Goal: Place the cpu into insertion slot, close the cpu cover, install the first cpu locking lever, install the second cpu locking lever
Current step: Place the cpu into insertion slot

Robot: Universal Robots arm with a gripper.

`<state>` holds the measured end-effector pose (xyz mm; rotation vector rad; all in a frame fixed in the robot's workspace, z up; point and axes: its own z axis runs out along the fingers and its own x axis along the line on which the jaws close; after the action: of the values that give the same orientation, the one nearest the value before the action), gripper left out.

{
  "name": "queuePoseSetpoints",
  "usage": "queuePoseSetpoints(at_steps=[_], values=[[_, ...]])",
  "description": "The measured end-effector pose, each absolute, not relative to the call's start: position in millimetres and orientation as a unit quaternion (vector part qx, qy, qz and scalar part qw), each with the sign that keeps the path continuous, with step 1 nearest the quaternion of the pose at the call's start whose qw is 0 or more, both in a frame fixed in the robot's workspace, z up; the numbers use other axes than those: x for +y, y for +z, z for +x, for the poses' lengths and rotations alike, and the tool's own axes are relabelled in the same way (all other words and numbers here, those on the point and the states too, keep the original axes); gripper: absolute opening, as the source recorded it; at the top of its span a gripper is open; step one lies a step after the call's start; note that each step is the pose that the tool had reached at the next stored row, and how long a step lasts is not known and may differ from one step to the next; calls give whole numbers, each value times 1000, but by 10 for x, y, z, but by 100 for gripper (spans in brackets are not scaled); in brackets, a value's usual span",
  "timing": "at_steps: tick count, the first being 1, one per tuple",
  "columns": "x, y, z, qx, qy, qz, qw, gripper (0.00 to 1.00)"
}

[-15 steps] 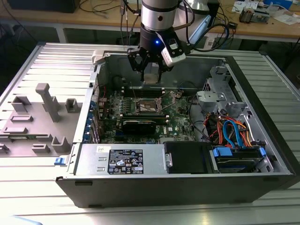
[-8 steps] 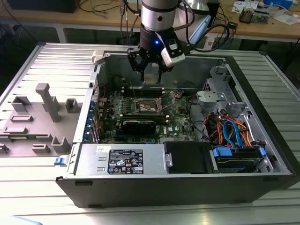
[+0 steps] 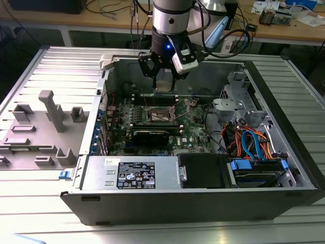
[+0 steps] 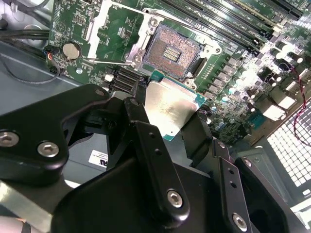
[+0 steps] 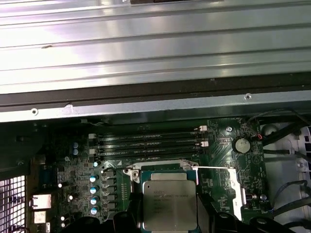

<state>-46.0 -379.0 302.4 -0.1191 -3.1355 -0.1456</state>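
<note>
The gripper (image 4: 167, 116) held the cpu (image 4: 175, 104), a thin, stiff, light and probably fragile chip, pinched by its opposite edges between narrowly set fingers (image 4: 146, 141), hovering above the open insertion slot (image 4: 170, 51) on the motherboard (image 4: 73, 19).

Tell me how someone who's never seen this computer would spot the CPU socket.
Inside the open computer case, look at the green motherboard. Beside the long black memory slots lies the insertion slot: the only square opening, silvery metal rim around a dark centre, where its neighbours are long and narrow.
</note>
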Motion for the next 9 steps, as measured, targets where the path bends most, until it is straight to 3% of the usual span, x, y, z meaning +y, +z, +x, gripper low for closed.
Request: queuePoseSetpoints(at_steps=[9], values=[[-3791, 3017, -457, -997, -46, -59, 0, 54]])
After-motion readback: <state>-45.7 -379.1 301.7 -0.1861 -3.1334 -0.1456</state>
